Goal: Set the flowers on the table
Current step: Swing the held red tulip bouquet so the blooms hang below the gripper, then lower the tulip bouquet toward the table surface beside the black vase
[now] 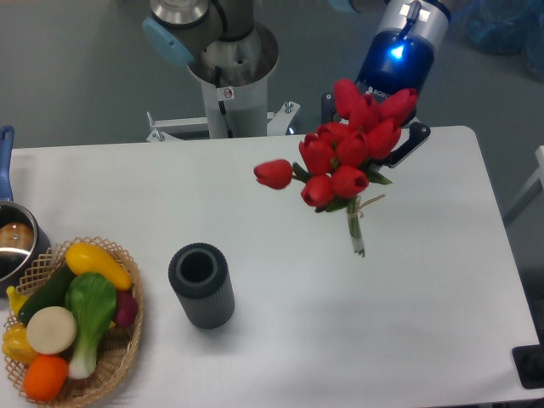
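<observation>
one camera view is all i have, looking down on the table (255,340) from the front. i see the flowers (348,157) raised above the white top toward two o'clock from the middle of the picture, a cluster of red tulip heads with one bloom sticking out sideways toward nine o'clock. their green stems point down toward six o'clock, bound with tan twine, and the stem ends appear clear of the surface.

my gripper (387,140) sits behind the bunch at one o'clock from the blooms, under the arm's blue-lit wrist. one dark finger (410,143) shows at the three o'clock side of the flowers; the other is hidden by the blooms. i read the fingers as pressed onto the bunch, since nothing else carries it.

well apart from the flowers, toward eight o'clock, a dark grey ribbed cylinder (201,286) stands upright on the table with its open end up. at the far eight o'clock corner a wicker basket (127,340) holds toy vegetables (76,319). just beyond it at nine o'clock, a metal pot (13,246) with a blue handle is cut off by the frame edge.
</observation>
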Tool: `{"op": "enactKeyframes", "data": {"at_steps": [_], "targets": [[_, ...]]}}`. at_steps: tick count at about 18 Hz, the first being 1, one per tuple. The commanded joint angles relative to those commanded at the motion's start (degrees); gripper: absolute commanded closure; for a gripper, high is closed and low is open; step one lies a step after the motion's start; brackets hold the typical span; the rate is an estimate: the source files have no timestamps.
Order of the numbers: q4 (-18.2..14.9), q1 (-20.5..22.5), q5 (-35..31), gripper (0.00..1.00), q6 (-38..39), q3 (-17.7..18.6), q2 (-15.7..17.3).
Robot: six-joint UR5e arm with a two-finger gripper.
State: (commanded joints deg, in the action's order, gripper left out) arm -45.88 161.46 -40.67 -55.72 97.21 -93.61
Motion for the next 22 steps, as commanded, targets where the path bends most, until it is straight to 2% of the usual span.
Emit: {"op": "enactKeyframes", "data": {"at_steps": [4,8,13,16,18,22], "targets": [[-0.35,-2.72,-11.34,0.72,-0.17,0.62,0.27],[-0.35,-5.88,-19.7,0.72,-0.7,0.62,-1.75],[-1.58,-7.82,-26.12,0.71,-1.23,2.02,-3.16],[-1.84,-9.14,-30.51,0.71,-4.3,4.12,-3.77],[-3.07,-10.19,-33.06,0.71,-4.75,4.48,-4.74],[-4.31,-11.25,-33.78,0.71,-5.01,4.4,-7.63]]}}
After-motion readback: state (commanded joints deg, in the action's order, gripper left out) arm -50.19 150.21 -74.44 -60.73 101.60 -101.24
